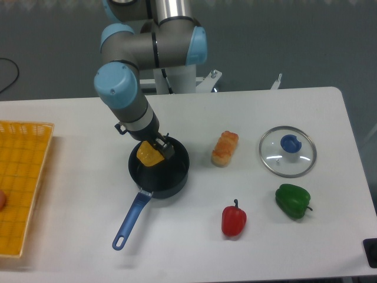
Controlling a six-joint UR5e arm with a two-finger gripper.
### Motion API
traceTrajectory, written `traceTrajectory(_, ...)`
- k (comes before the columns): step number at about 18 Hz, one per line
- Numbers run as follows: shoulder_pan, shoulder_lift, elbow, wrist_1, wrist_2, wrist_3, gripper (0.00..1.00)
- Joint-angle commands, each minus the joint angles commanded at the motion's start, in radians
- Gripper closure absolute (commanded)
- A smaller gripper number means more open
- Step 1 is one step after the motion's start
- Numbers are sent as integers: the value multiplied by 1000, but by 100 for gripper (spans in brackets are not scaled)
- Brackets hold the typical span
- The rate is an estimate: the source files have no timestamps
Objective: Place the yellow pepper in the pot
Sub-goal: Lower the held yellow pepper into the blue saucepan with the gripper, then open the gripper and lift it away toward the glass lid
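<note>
Pincer (154, 148) grips yellow pepper (148, 155) (over pot (175, 175)).

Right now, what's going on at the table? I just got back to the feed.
The arm's tool is holding the yellow pepper over the left part of the pot, low at its rim. The pepper has not been let go yet. The pot sits mid-table with its blue handle pointing toward the front edge. Off to the right lie a bread-like piece, a glass lid, a red pepper and a green pepper, all untouched.
</note>
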Motion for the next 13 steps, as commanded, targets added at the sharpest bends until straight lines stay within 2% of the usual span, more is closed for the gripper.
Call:
traceTrajectory(3, 0, -42, 5, 6, 25, 0, 54)
traceTrajectory(5, 2, -51, 8, 6, 26, 0, 41)
traceTrajectory(6, 2, -54, 9, 6, 26, -2, 38)
traceTrajectory(8, 2, -65, 11, 9, 28, -2, 18)
traceTrajectory(10, 2, -66, 12, 9, 29, 0, 3)
traceTrajectory(13, 3, -63, 31, 8, 37, 0, 0)
